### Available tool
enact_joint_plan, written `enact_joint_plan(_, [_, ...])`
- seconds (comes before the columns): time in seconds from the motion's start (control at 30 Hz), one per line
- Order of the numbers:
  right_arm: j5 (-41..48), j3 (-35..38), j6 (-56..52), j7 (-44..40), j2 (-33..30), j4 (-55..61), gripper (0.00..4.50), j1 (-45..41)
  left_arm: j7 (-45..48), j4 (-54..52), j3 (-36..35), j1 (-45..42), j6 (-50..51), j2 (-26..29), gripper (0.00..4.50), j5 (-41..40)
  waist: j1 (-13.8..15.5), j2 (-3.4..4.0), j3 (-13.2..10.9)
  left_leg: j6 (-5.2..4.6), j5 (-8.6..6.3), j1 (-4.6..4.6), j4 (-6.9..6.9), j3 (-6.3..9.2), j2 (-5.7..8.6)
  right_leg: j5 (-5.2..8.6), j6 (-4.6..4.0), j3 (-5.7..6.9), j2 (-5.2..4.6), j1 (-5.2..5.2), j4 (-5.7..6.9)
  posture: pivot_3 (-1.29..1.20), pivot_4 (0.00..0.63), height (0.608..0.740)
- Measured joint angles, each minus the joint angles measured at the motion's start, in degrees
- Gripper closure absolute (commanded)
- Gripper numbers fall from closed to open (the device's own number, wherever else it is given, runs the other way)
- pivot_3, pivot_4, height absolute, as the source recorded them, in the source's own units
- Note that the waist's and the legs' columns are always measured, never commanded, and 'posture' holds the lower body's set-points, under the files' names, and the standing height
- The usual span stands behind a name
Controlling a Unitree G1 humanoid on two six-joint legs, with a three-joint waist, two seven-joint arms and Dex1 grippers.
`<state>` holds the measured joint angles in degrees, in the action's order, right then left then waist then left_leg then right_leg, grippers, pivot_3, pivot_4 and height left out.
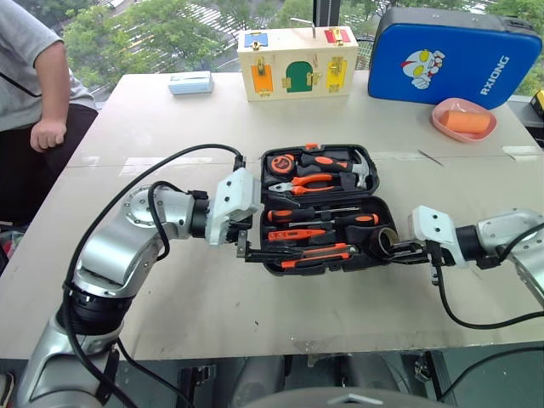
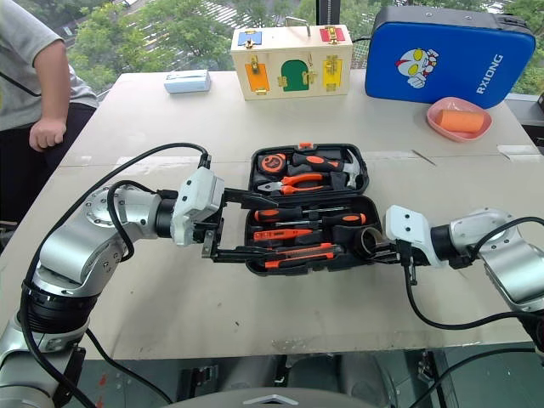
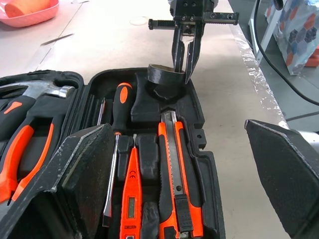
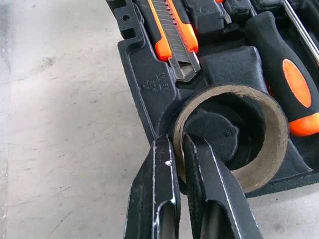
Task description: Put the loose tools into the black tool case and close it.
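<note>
The blue case (image 1: 455, 53) reads "RXIONG". The right pincer (image 4: 182, 149) pinches the tape roll (image 4: 234, 132)'s wall in the tool case (image 1: 327, 208); the left pincer (image 1: 248, 242) gapes empty.

Tape roll (image 4: 234, 139) in the tool case's (image 1: 327, 204) right end, beside the utility knife (image 3: 174, 169).

One black tool case (image 1: 330, 151), lying open.

Inside it:
- screwdrivers with black-and-orange handles (image 1: 355, 219): two
- slim orange tester screwdriver (image 3: 130, 196): one
- orange-and-black utility knife (image 3: 174, 169): one
- dark tape roll (image 4: 234, 137): one
- orange-handled pliers (image 1: 308, 182): one
- steel-headed hammer (image 1: 348, 165): one
- small round orange-and-black item (image 1: 281, 163): one, kind not clear

On the table (image 1: 144, 119) beyond the case:
- blue padded case (image 1: 450, 53): one
- wooden latch board (image 1: 296, 61): one
- pink dish (image 1: 463, 120): one
- small pale box (image 1: 189, 82): one

One person (image 1: 34, 76) at the table's edge.
</note>
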<state>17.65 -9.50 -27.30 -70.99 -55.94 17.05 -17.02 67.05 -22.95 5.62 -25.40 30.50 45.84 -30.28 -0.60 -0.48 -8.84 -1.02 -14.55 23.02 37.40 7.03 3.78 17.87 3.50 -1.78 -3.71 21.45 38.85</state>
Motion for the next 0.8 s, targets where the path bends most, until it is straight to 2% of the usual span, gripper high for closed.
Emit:
enact_joint_plan(0.1, [1.3, 0.0, -1.4, -1.2, -0.3, 1.0, 1.9, 0.0, 0.0, 0.0, 0.0, 0.0, 0.0, 0.0, 0.0, 0.2, 0.0, 0.0, 0.0, 0.0, 0.0, 0.0, 0.0, -0.01, 0.0, 0.0, 0.0, -0.01, 0.0, 0.0, 0.0, 0.0, 0.15, 0.735])
enact_joint_plan(0.13, [1.7, 0.0, -1.7, -1.5, -0.6, 1.5, 1.27, 0.0, 0.0, 0.0, 0.0, 0.0, 0.0, 0.0, 0.0, 0.3, 0.0, 0.0, 0.0, 0.0, 0.0, 0.0, 0.0, -0.01, 0.0, 0.0, 0.0, -0.01, 0.0, 0.0, 0.01, 0.0, 0.15, 0.735])
enact_joint_plan(0.17, [2.0, 0.1, -2.0, -1.7, -0.7, 2.0, 1.01, 0.0, 0.0, 0.0, 0.0, 0.0, 0.0, 0.0, 0.0, 0.3, 0.0, 0.0, 0.0, 0.0, 0.0, 0.0, 0.0, -0.01, 0.0, 0.0, 0.0, -0.01, 0.0, 0.0, 0.01, 0.0, 0.15, 0.735])
enact_joint_plan(0.23, [3.2, 0.7, -3.1, -1.8, -1.0, 3.1, 0.1, -0.2, 0.0, 0.1, 0.0, 0.0, -0.1, 0.0, 0.0, 0.3, 0.0, 0.0, 0.0, 0.0, 0.0, 0.0, 0.0, -0.01, 0.0, 0.0, 0.0, -0.01, 0.0, 0.0, 0.01, 0.0, 0.15, 0.735])
enact_joint_plan(0.47, [7.2, 4.5, -7.0, -0.7, -0.3, 1.5, 0.1, -4.2, -1.3, 0.9, -0.6, 1.6, 0.4, 0.0, 0.0, 0.3, -0.2, -0.01, 0.0, 0.0, 0.0, -0.01, 0.0, -0.01, -0.01, 0.0, 0.0, -0.03, 0.01, 0.0, 0.01, 0.0, 0.15, 0.735])
enact_joint_plan(0.5, [7.5, 5.0, -7.7, 0.1, 0.6, -0.6, 0.63, -5.9, -2.4, 1.2, -1.5, 2.7, 1.2, 0.2, 0.0, 0.2, -0.3, -0.02, 0.0, 0.0, 0.0, -0.02, 0.0, -0.01, -0.01, 0.0, 0.0, -0.04, 0.01, 0.01, 0.01, 0.0, 0.15, 0.735])
enact_joint_plan(0.53, [7.5, 5.9, -7.9, 1.2, 1.4, -3.5, 0.96, -7.4, -3.6, 2.0, -2.8, 3.9, 2.3, 0.5, 0.26, 0.2, -0.3, -0.03, 0.0, 0.0, 0.0, -0.03, -0.02, -0.03, -0.01, 0.0, 0.0, -0.08, 0.01, 0.02, 0.03, 0.0, 0.15, 0.735])
enact_joint_plan(0.6, [7.0, 6.2, -7.9, 2.3, 2.0, -8.0, 1.92, -9.3, -5.3, 3.4, -5.7, 6.1, 4.0, 1.8, 0.84, 0.2, -0.2, -0.05, 0.0, 0.0, 0.0, -0.03, -0.05, -0.02, -0.01, 0.0, -0.01, -0.06, 0.02, 0.05, 0.02, 0.0, 0.15, 0.735])
enact_joint_plan(0.73, [3.2, 6.0, -3.3, 2.9, 2.8, -17.4, 3.69, -11.4, -7.5, 6.6, -10.8, 12.7, 5.2, 5.0, 2.59, 1.1, -0.1, -0.03, 0.0, 0.0, 0.0, 0.0, -0.14, -0.09, -0.01, 0.0, -0.01, -0.14, -0.01, 0.14, -0.01, 0.0, 0.15, 0.735])
enact_joint_plan(0.77, [2.0, 5.8, -1.4, 3.2, 3.5, -20.0, 4.28, -12.1, -7.9, 7.6, -11.5, 14.2, 4.8, 5.3, 3.17, 1.9, -0.1, -0.03, 0.0, 0.0, 0.0, 0.0, -0.14, -0.11, 0.0, 0.0, -0.01, -0.16, -0.02, 0.14, 0.0, 0.0, 0.15, 0.735])
enact_joint_plan(0.8, [0.9, 5.6, -0.1, 3.5, 4.0, -21.8, 4.5, -12.6, -8.4, 8.6, -11.8, 15.2, 4.2, 5.4, 3.65, 2.6, -0.1, 0.0, -0.1, 0.0, 0.0, 0.0, -0.13, -0.12, 0.0, 0.0, -0.01, -0.17, -0.03, 0.15, 0.01, 0.0, 0.15, 0.735])
